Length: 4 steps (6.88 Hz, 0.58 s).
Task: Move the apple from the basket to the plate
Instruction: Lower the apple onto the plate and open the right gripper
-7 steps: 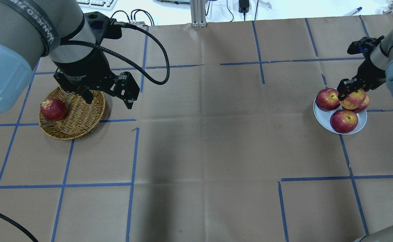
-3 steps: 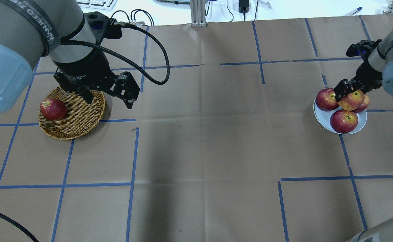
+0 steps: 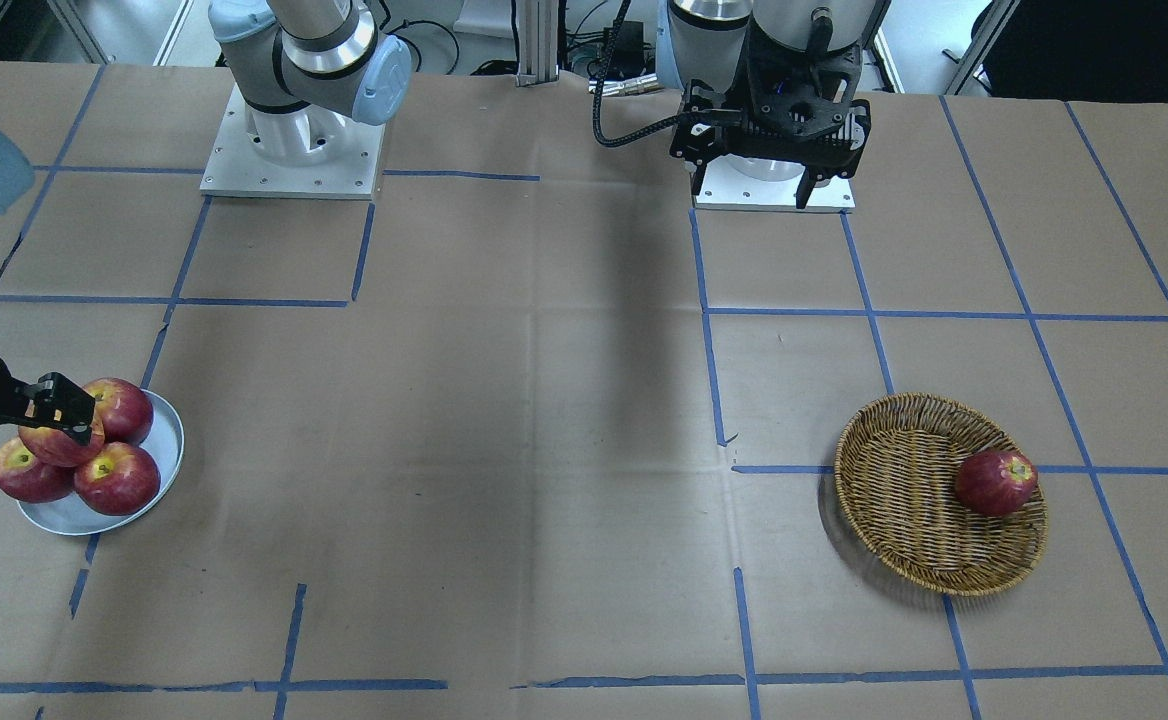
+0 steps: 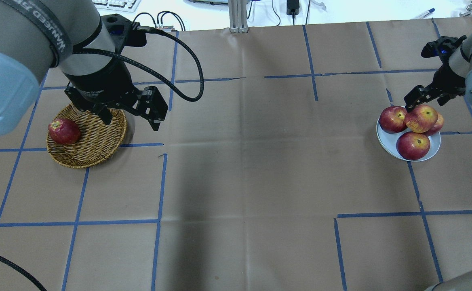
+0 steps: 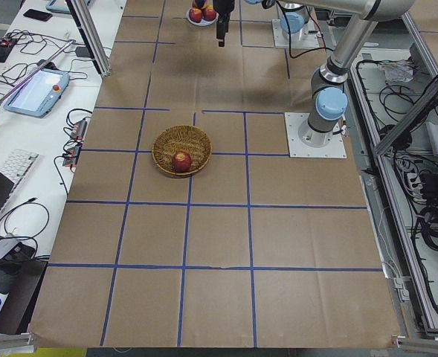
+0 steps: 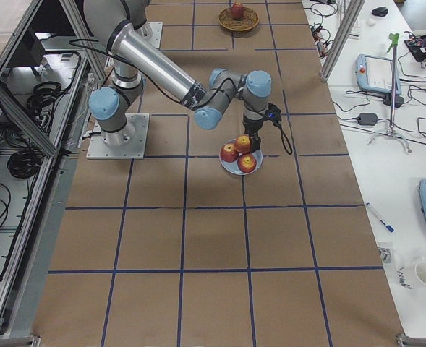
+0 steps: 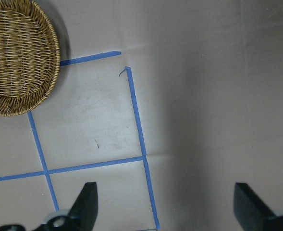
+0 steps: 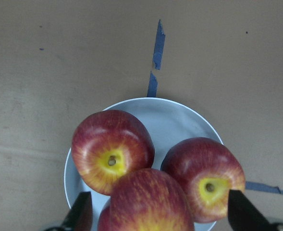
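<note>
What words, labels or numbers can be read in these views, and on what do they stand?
"Gripper": small white print on the black body of the left hand; the word before it is blurred.
White capitals on the left arm's black strap, starting perhaps "WAN": too warped to read whole.
Nothing else is legible.

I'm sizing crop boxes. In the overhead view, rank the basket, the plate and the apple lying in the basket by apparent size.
1. basket, largest
2. plate, slightly smaller
3. dark red apple, clearly smallest
</note>
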Tool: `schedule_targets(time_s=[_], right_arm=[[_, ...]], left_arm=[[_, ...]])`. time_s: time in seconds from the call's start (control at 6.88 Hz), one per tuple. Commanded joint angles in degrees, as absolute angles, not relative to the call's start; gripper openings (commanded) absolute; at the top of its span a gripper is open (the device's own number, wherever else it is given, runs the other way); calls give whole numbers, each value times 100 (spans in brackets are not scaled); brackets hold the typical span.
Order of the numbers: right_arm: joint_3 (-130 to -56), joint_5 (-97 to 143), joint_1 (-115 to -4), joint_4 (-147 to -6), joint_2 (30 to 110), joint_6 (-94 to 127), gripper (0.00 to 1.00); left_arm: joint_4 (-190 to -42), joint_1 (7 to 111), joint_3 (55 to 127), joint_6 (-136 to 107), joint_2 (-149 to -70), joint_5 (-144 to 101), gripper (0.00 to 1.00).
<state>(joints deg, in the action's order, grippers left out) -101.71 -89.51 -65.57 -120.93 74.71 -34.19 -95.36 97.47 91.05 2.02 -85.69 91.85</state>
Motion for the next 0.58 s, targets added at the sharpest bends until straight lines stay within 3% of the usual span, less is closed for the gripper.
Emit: schedule_targets(time_s=[0.0, 0.44], right_arm=[[-9767, -8912, -7037, -11334, 7943, -3297, 100], [-9247, -8921, -8310, -9839, 8410, -1228, 100]], left_arm=[[-9536, 9747, 9105, 202, -8569, 9185, 99], [-9536, 9747, 9105, 202, -8569, 9185, 99]])
